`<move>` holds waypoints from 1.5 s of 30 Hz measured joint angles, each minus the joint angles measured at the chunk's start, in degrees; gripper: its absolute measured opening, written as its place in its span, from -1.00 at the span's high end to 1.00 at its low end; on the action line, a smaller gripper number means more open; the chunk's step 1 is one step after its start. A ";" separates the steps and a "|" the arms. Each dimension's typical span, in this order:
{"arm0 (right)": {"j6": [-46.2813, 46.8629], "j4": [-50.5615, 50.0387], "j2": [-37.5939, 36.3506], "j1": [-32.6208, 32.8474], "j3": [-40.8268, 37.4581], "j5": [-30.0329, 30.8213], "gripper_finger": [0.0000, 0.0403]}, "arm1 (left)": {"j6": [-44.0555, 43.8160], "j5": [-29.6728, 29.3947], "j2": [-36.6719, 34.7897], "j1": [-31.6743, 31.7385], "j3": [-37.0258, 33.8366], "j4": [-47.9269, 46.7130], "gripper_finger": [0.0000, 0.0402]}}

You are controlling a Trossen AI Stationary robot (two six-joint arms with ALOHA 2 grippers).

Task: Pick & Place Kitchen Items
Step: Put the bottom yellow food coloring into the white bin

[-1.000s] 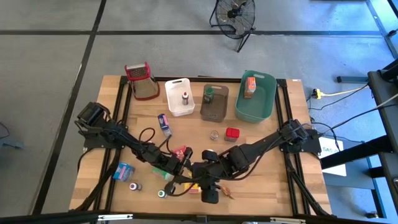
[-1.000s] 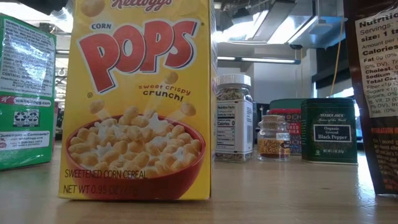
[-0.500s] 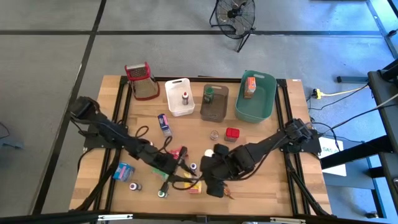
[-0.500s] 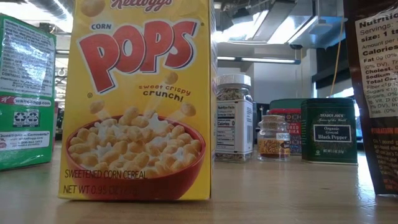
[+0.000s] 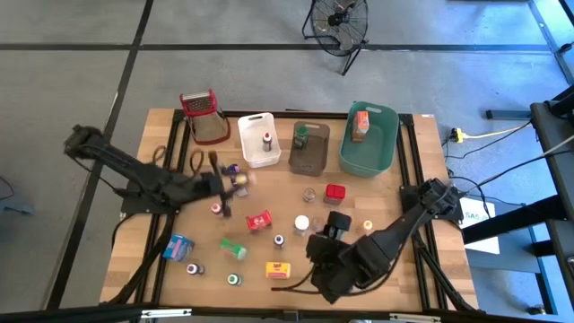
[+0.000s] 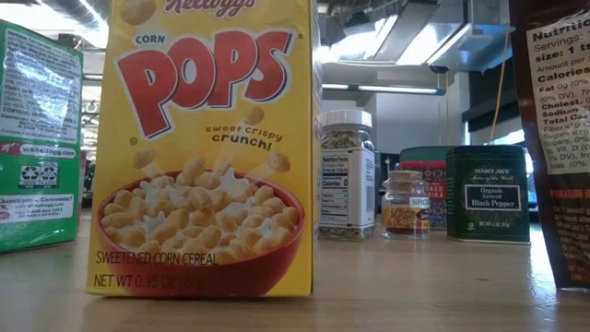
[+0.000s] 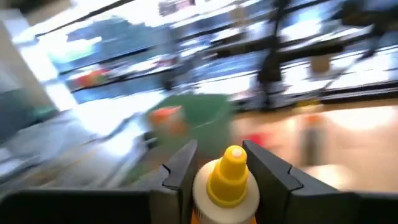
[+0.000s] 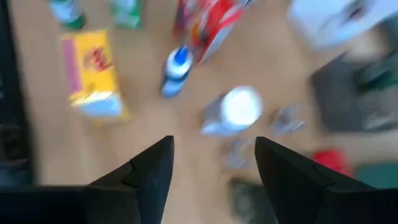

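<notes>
your left gripper [image 7: 214, 163] clamps a yellow-capped bottle [image 7: 227, 180], mid-left in the high view, presumably bound for a tub; your right gripper [image 8: 211, 163] gapes empty, lower centre.

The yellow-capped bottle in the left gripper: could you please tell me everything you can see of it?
The yellow-capped bottle is small, with a pale, plastic-looking body and a rounded, nozzle-like yellow cap. It is tipped well over between the left gripper's two dark fingers, which press its sides just below the cap. From above, the left gripper carries it over the table, near the white tub, touching nothing else. Its lower body and any label are hidden.
</notes>
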 joint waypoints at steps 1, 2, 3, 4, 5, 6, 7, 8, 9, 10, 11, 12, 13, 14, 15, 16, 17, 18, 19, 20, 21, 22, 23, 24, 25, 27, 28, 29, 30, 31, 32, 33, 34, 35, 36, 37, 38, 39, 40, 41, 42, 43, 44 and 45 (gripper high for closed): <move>-1.70 0.00 0.00 0.27 0.00 4.16 -0.12 | -0.54 -0.42 -1.44 2.66 -0.86 -1.71 0.46; -3.23 0.00 0.00 0.39 0.00 8.60 -0.12 | -1.03 -0.26 -2.68 5.51 -1.79 -3.10 0.46; -4.85 0.00 0.00 0.32 0.00 12.70 -0.12 | -1.26 0.58 -3.52 8.76 -2.56 -3.71 0.46; -6.48 0.00 0.00 0.09 0.00 16.26 -0.12 | -1.28 2.17 -4.29 11.95 -3.20 -3.56 0.46; -7.85 -0.02 0.00 -0.23 0.00 18.78 -0.12 | -1.10 4.38 -5.18 15.32 -3.71 -3.31 0.46; -8.98 -0.04 0.00 -0.61 0.00 20.18 -0.12 | -1.04 6.69 -5.97 18.90 -4.03 -3.33 0.46; -9.99 -0.08 0.00 -0.99 0.00 20.49 -0.12 | -1.11 9.66 -6.34 22.62 -4.09 -3.21 0.46; -10.50 -0.23 0.00 -1.32 0.00 20.42 -0.12 | -1.19 13.28 -6.43 26.24 -4.08 -2.93 0.46; -10.91 -0.35 0.00 -1.56 0.00 19.99 -0.12 | -1.34 17.19 -6.46 30.00 -4.08 -2.95 0.46; -11.04 -0.39 0.00 -1.73 0.00 19.55 -0.12 | -1.49 21.18 -6.38 33.67 -4.08 -2.74 0.46; -11.02 -0.35 0.00 -1.88 0.00 18.97 -0.13 | -1.74 24.99 -6.02 37.26 -4.08 -1.93 0.46; -11.03 -0.27 0.00 -1.96 0.00 18.51 -0.13 | -2.06 28.55 -5.43 41.04 -4.06 -1.10 0.46; -11.05 -0.28 0.00 -1.97 0.00 18.49 -0.13 | -2.32 31.88 -4.68 44.56 -4.06 -0.63 0.46; -11.23 -0.27 0.00 -1.97 0.00 18.52 -0.13 | -2.88 35.37 -3.75 48.05 -4.06 -0.23 0.46; -11.73 -0.29 0.00 -1.97 0.00 18.86 -0.13 | -3.17 38.87 -2.66 51.44 -4.06 0.62 0.46; -12.41 -0.39 0.00 -1.97 0.00 19.58 -0.13 | -3.36 42.27 -1.67 54.37 -4.06 1.25 0.46; -13.11 -0.66 0.00 -1.97 0.00 20.52 -0.13 | -3.52 45.07 -0.69 56.99 -4.06 1.62 0.46; -13.60 -1.01 0.00 -1.97 0.00 21.52 -0.13 | -3.45 47.38 0.50 59.58 -4.06 2.31 0.46; -14.00 -1.75 0.00 -1.97 0.00 22.28 -0.13 | -3.16 49.06 1.77 61.72 -4.06 3.05 0.46; -14.06 -2.66 0.00 -2.09 0.00 22.74 -0.13 | -2.86 50.50 2.95 63.58 -4.06 4.01 0.46; -14.05 -3.59 0.00 -2.31 0.00 22.84 -0.13 | -2.80 52.42 4.12 65.30 -4.06 5.39 0.46; -13.78 -4.91 -0.01 -2.58 0.00 22.83 -0.13 | -2.76 54.91 5.24 66.87 -4.06 7.32 0.46; -13.05 -6.63 -0.09 -2.82 0.00 22.84 -0.13 | -2.70 57.58 6.29 68.04 -4.04 8.97 0.46; -12.41 -8.39 -0.21 -3.14 0.00 22.86 -0.13 | -2.67 59.46 7.42 68.94 -4.04 10.04 0.46; -11.47 -9.69 -0.31 -3.44 0.00 22.89 -0.13 | -2.51 60.42 8.76 69.53 -4.02 10.83 0.46; -12.07 -9.23 -0.65 -4.31 -0.65 23.46 -0.13 | -1.73 60.67 11.68 70.55 -4.03 11.96 0.46; -13.16 -9.59 -0.94 -4.62 -1.15 23.47 -0.13 | -1.62 60.69 13.34 71.09 -4.04 12.84 0.46; -13.93 -9.51 -1.12 -5.19 -1.49 24.02 -0.13 | -1.69 60.89 14.89 71.48 -4.01 14.17 0.46; -14.40 -9.41 -1.25 -5.74 -1.89 24.94 -0.13 | -1.80 61.38 16.39 71.70 -3.97 14.73 0.46; -14.73 -9.47 -1.42 -6.38 -2.41 25.69 -0.13 | -2.09 61.49 17.93 71.68 -3.97 14.88 0.46; -15.22 -9.38 -1.70 -7.04 -3.09 25.90 -0.13 | -2.47 61.37 19.29 71.64 -3.99 15.20 0.46; -16.06 -9.49 -1.89 -7.78 -3.79 25.88 -0.13 | -2.52 61.27 20.49 71.47 -4.02 15.78 0.46; -16.16 -9.51 -2.03 -8.55 -4.42 26.04 -0.13 | -2.55 61.00 21.50 71.23 -4.04 16.52 0.46; -16.17 -9.38 -2.31 -9.30 -5.28 26.22 -0.13 | -2.64 60.90 22.27 70.99 -4.04 17.42 0.46; -16.18 -9.40 -2.74 -9.99 -6.54 26.16 -0.13 | -2.95 60.89 22.87 70.60 -4.03 18.09 0.46; -16.16 -9.62 -2.92 -10.80 -7.55 26.04 -0.13 | -3.37 60.87 23.33 70.10 -4.04 18.54 0.46; -15.78 -9.50 -2.96 -11.55 -8.29 26.02 -0.13 | -3.83 60.86 23.73 69.57 -4.04 18.89 0.46; -15.27 -9.40 -2.97 -12.24 -9.08 26.02 -0.13 | -4.31 60.69 23.83 69.07 -4.04 18.85 0.46; -15.02 -9.49 -2.97 -12.90 -9.93 25.86 -0.13 | -4.55 60.09 23.81 68.54 -4.04 18.81 0.46; -14.95 -9.46 -2.97 -13.51 -10.57 25.36 -0.13 | -4.54 58.99 23.78 67.90 -4.03 18.85 0.46; -14.85 -9.42 -2.97 -13.98 -11.11 24.84 -0.13 | -4.33 57.53 23.77 67.20 -4.02 18.70 0.46; -14.75 -9.50 -2.99 -14.46 -11.63 24.47 -0.13 | -4.20 55.63 23.77 66.46 -4.03 18.48 0.46; -14.36 -9.44 -2.99 -14.85 -12.21 24.10 -0.13 | -4.17 53.72 23.77 65.72 -4.04 18.35 0.46; -13.73 -9.44 -2.99 -15.19 -12.88 23.79 -0.13 | -4.16 52.16 23.77 64.88 -4.03 18.34 0.46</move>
